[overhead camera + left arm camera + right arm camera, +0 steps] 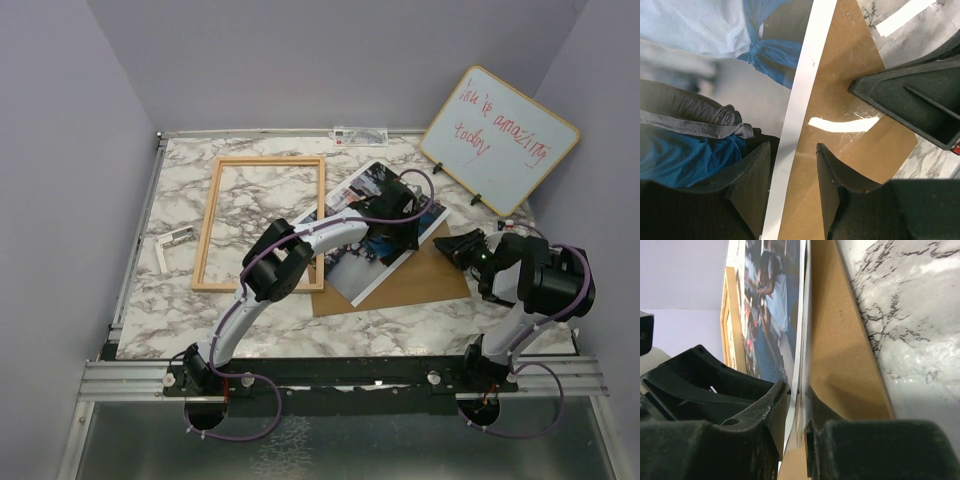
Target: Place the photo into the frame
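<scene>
Pick-up step, by the look of it: photo [350,265] flat on a brown backing board [420,280] on the counter [160,310], just right of the frame [205,225] and not yet in it. Left tool [792,150] half spread, straddling the photo's white border, gripping nothing. Right tool [797,390] narrow around the photo's edge, actual pinch impossible to tell. Next, probably a firm pinch and a tilted lift of one edge, still over the board.

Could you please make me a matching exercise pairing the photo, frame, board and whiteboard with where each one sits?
Column one:
1 photo
2 frame
3 board
4 whiteboard

Column two:
A leaning at the far right
B lying flat at the left, nothing inside it
C brown, beneath a print
D on top of a brown sheet

Pairs: 1-D, 2-B, 3-C, 4-A.
</scene>
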Robot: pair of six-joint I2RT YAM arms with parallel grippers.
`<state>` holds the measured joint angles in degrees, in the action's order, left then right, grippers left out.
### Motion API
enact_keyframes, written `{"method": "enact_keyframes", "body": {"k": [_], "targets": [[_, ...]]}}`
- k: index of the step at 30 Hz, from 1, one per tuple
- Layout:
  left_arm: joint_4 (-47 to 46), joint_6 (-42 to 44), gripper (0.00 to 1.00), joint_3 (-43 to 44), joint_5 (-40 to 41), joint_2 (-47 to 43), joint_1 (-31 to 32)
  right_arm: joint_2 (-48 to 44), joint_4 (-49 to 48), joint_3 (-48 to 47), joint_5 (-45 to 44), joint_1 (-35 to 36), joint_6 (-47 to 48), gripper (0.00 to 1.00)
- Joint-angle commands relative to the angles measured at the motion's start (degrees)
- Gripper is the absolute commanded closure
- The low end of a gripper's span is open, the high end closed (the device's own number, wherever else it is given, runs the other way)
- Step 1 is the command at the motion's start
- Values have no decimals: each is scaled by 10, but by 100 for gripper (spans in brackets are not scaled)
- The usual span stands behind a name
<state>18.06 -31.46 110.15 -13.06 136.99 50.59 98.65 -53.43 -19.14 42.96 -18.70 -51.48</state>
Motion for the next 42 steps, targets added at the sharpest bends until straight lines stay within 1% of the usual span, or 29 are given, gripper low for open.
{"method": "enact_keyframes", "body": {"k": [1,4,8,9,16,23,26,30,34,39,42], "targets": [[73,-6,55,-14,-16,23,-5,43,-80,-2,-41,13,-18,78],[75,-5,55,-18,-17,17,-7,63,-125,-2,-39,18,-35,82],[79,-3,54,-20,-14,0,-11,45,-148,3,-38,18,-51,98],[81,-3,53,-19,-12,-7,-12,35,-147,5,-38,18,-50,99],[103,-4,44,-16,17,-75,-23,-95,-74,11,-33,18,-43,99],[118,5,34,-29,32,-160,-29,-244,2,21,-29,18,-69,99],[128,14,30,-36,54,-196,-30,-318,64,15,-42,18,-69,99],[139,26,26,-50,94,-239,-31,-424,190,-8,-82,18,-55,99],[144,32,24,-58,107,-261,-35,-514,304,-38,-124,18,-39,100],[158,32,22,-28,108,-264,-36,-597,382,-67,-154,18,-50,100],[172,39,18,-7,115,-269,-37,-631,422,-93,-170,18,-52,99]]}}
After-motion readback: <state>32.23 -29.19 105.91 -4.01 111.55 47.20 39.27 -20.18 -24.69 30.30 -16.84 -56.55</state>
